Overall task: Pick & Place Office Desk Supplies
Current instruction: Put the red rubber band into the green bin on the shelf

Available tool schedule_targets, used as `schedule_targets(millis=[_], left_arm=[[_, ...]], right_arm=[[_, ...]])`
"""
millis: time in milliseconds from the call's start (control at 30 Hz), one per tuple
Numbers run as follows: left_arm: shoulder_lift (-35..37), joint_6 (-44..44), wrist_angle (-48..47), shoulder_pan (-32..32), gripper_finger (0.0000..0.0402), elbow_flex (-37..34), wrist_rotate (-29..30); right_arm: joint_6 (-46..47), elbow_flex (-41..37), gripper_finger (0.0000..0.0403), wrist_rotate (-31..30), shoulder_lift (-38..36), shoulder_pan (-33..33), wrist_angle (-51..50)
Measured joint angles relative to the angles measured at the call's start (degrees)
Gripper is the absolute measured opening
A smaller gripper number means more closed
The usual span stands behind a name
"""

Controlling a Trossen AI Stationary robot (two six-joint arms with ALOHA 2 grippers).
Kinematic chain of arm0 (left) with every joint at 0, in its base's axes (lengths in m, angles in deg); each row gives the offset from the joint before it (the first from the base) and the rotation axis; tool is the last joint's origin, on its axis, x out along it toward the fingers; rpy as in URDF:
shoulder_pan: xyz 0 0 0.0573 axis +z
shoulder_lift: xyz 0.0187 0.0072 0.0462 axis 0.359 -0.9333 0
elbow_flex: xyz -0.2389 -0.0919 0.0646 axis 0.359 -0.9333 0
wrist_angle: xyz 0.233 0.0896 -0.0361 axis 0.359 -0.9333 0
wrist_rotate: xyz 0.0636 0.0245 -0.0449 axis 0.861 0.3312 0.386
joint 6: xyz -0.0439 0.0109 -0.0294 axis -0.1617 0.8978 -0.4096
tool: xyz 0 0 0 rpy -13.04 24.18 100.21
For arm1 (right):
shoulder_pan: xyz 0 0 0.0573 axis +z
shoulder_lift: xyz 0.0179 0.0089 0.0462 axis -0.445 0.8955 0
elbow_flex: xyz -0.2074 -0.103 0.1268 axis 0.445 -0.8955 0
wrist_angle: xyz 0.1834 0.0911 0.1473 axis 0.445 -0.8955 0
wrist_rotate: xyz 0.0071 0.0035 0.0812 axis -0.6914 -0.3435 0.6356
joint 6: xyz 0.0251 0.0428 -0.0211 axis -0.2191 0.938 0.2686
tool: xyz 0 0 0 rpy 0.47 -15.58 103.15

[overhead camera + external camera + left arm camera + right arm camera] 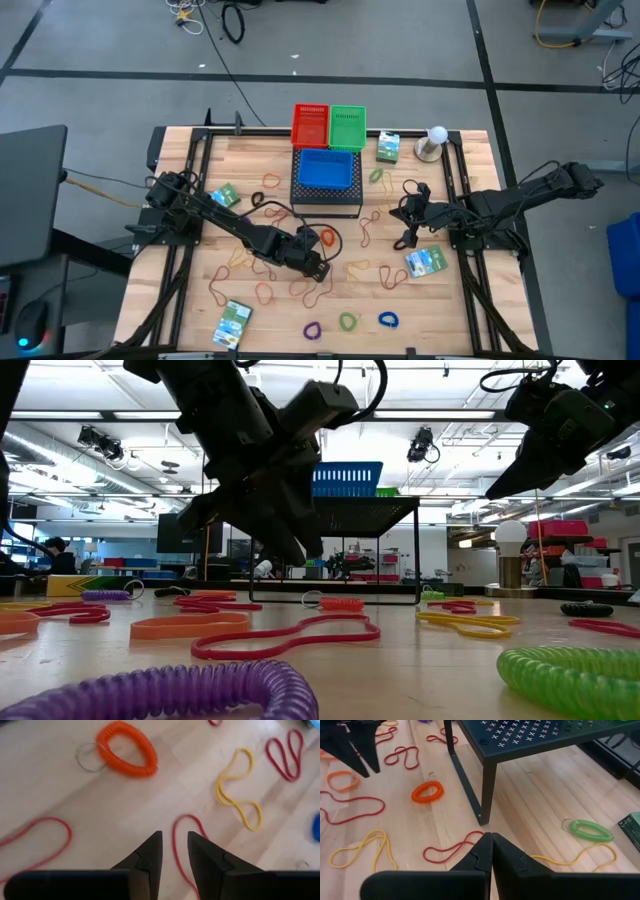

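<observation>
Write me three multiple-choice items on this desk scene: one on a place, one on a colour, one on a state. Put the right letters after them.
1. Where is the blue bin?
A. on top of the black perforated stand
B. on the floor
C. beside the purple loop

2. What colour is the coiled loop with a key ring ahead of the left tool?
A. blue
B. orange
C. white

3. How do the fingers of the right tool stand?
A. wide apart
B. shut, with nothing between them
C. closed on a green-white box

Answers: 1 A, the high view shows the bin resting on the stand. 2 B, the left wrist view shows an orange coil on the wood. 3 B, the right wrist view shows the two fingers pressed together, empty.
</observation>
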Motion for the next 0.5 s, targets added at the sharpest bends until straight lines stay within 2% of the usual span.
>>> schedule_targets(millis=[233, 333, 433, 500], left_arm=[[0.0, 2.1, -2.9, -0.1, 0.0076, 0.0, -3.4], [1.5, 2.4, -2.1, 1.0, 0.0055, 0.0, -6.3], [3.7, 3.0, -2.5, 1.8, 0.0028, 0.0, -6.4], [4.9, 2.5, -6.1, 2.1, 0.0009, 0.0, -6.1]], right_arm=[[0.0, 0.0, 0.0011, 0.0, 0.0, 0.0, 0.0], [0.0, 0.0, 0.0011, 0.0, 0.0, 0.0, 0.0], [0.0, 0.0, 0.0011, 0.0, 0.0, 0.0, 0.0], [0.0, 0.0, 0.0011, 0.0, 0.0, 0.0, 0.0]])
